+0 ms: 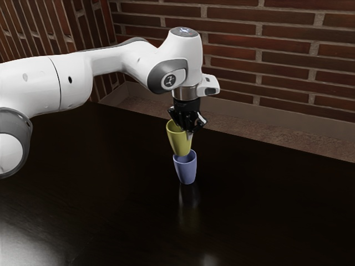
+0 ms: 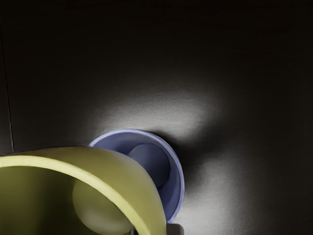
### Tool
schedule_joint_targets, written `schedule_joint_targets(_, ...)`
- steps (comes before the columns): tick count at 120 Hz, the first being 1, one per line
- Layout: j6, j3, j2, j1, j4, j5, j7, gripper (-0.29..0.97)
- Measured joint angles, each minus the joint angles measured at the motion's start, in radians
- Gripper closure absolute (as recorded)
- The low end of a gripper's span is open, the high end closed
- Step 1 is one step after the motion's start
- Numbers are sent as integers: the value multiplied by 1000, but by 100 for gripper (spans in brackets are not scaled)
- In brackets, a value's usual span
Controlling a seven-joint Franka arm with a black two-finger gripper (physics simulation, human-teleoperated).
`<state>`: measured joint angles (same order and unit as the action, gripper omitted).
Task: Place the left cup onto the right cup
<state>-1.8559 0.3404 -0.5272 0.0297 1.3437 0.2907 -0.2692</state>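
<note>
Yellow cup held at the blue cup's mouth, not released.
Your gripper (image 1: 187, 126) has its fingers clamped on the rim of the yellow cup (image 1: 179, 143). The cup hangs a bit tilted, with its base right at the mouth of the blue cup (image 1: 185, 168), which stands upright on the dark table (image 1: 83, 210). You can't tell from the side whether the base is seated inside or only touching the rim. In the wrist view the yellow cup overlaps the blue cup but sits off-centre. My read: pick and carry are done. What's left is to centre, lower and let go.
</note>
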Motion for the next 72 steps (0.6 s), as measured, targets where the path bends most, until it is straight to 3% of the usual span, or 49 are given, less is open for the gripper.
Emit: schedule_joint_targets(72, 0, 7, 42, 1, 57, -14, -53, 79)
